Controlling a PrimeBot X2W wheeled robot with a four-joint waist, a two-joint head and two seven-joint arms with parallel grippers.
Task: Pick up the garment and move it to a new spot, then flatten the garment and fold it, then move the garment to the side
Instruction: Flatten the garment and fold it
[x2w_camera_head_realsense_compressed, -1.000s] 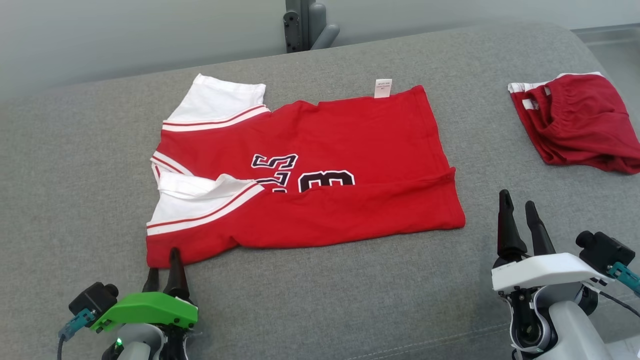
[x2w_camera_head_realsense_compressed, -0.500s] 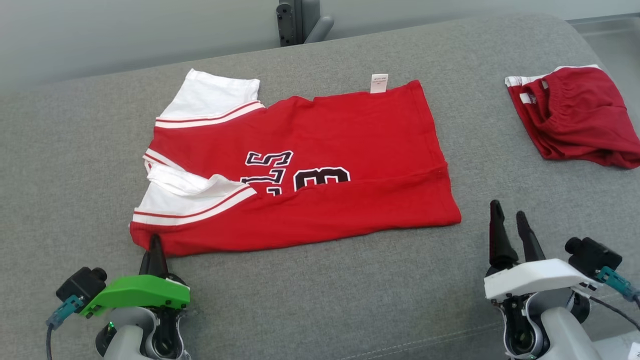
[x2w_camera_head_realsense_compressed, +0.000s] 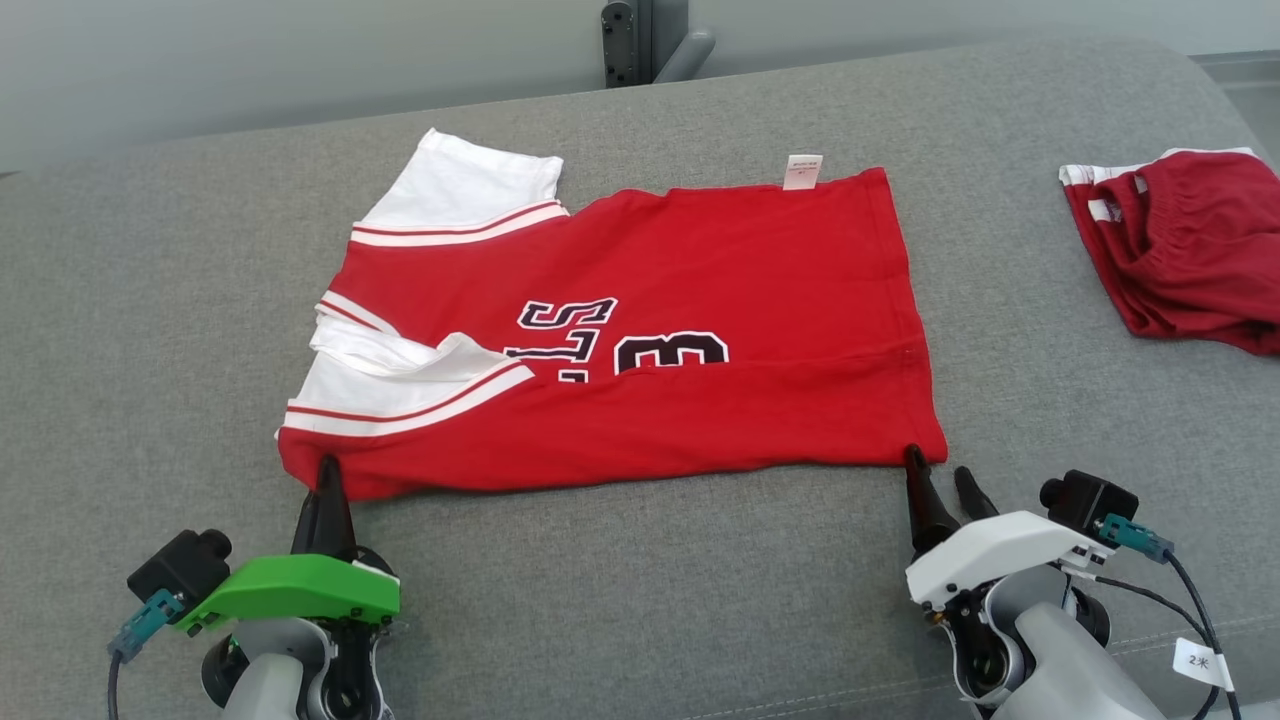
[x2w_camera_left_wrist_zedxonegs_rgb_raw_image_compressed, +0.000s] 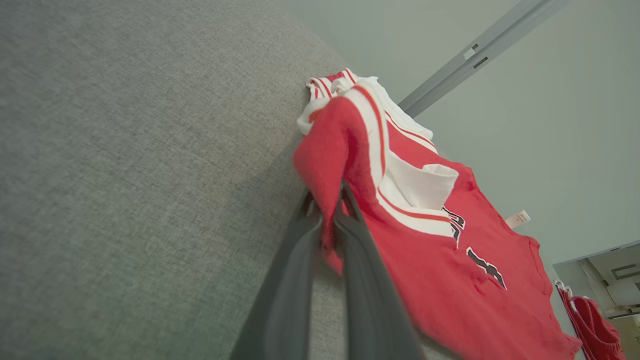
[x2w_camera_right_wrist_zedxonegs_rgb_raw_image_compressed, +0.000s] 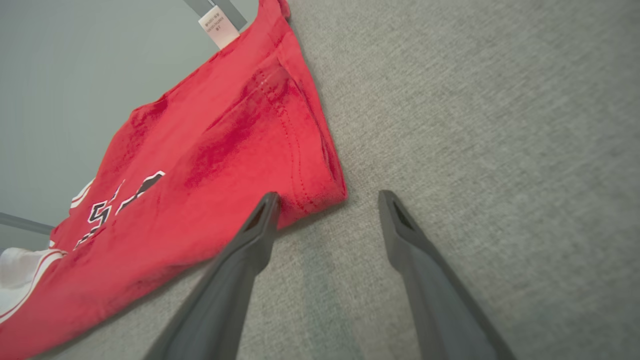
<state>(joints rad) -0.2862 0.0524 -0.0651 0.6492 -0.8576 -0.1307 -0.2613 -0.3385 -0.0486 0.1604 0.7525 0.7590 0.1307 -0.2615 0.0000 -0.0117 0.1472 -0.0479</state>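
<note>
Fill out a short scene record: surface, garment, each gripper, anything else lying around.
surface: grey fabric cushion
garment: red jersey, spread out, near edge folded over the lettering, white sleeves toward the robot's left, white label at the far edge
left gripper: shut on the jersey's near corner by the sleeve
right gripper: open, tips at the near hem corner, not gripping
other: red shorts, crumpled, far right, apart from the jersey
</note>
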